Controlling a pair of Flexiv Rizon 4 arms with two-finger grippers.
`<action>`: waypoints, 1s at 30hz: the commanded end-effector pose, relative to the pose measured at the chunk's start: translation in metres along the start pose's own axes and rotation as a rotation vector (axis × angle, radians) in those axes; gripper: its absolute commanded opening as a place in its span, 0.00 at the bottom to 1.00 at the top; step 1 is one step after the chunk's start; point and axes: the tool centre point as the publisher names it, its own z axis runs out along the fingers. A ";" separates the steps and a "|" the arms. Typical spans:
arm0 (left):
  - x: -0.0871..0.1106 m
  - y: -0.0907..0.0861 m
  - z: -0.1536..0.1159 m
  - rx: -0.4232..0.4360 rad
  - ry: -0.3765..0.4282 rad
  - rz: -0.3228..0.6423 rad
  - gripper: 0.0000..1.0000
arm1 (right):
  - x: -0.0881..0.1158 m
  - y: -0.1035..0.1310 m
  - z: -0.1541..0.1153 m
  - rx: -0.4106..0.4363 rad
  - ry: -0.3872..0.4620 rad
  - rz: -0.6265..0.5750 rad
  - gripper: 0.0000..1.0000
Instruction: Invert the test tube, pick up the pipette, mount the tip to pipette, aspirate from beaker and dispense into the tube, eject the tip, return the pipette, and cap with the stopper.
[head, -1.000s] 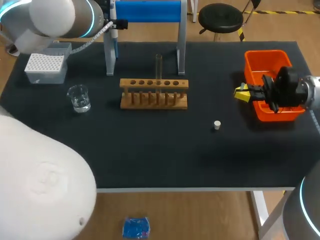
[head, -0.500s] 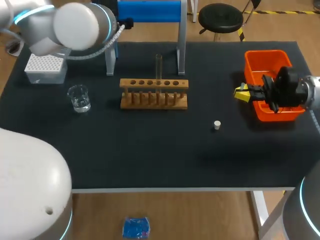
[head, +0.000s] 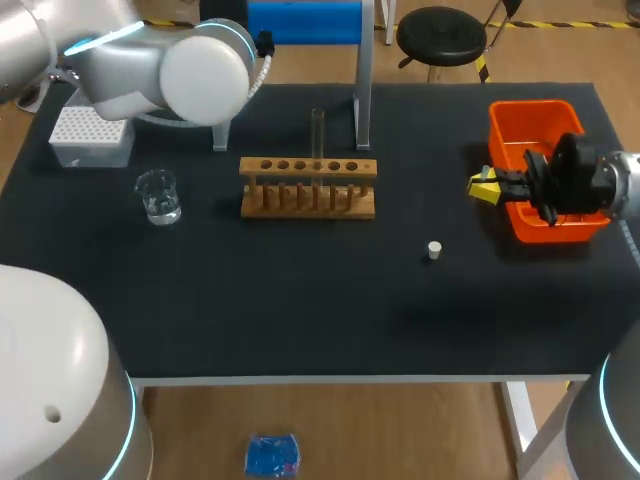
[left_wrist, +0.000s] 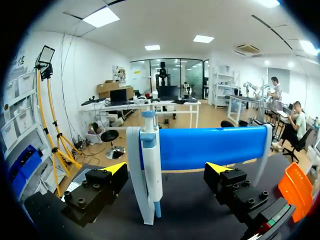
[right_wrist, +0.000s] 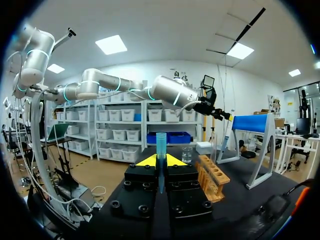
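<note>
Left pincer (left_wrist: 167, 169) stands with its fingers wide apart, the pipette (left_wrist: 151, 165) just ahead of the gap, hanging on the blue stand (left_wrist: 215, 145). Right pincer (head: 484, 187), tips together, hovers beside the orange bin (head: 530, 118). On the dark tabletop (head: 300, 300), a test tube (head: 317, 130) stands upright in the wooden rack (head: 308, 188). The beaker (head: 157, 196) and tip box (head: 90, 135) sit towards the left side, and the stopper (head: 433, 250) lies alone.

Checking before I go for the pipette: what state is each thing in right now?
left gripper: open
right gripper: shut on blue piece
pipette: hanging on stand
test tube: upright in rack
beaker: holds clear liquid
stopper: loose on table
</note>
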 end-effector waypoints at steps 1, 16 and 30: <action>0.004 -0.002 0.005 0.013 -0.037 -0.002 1.00 | 0.000 0.000 -0.001 -0.001 0.002 0.000 0.00; 0.003 -0.008 0.021 0.036 -0.010 -0.008 1.00 | 0.000 0.000 -0.001 -0.001 0.002 0.000 0.00; 0.002 -0.008 0.035 0.038 0.002 -0.003 1.00 | 0.000 0.000 -0.001 -0.001 0.002 0.000 0.00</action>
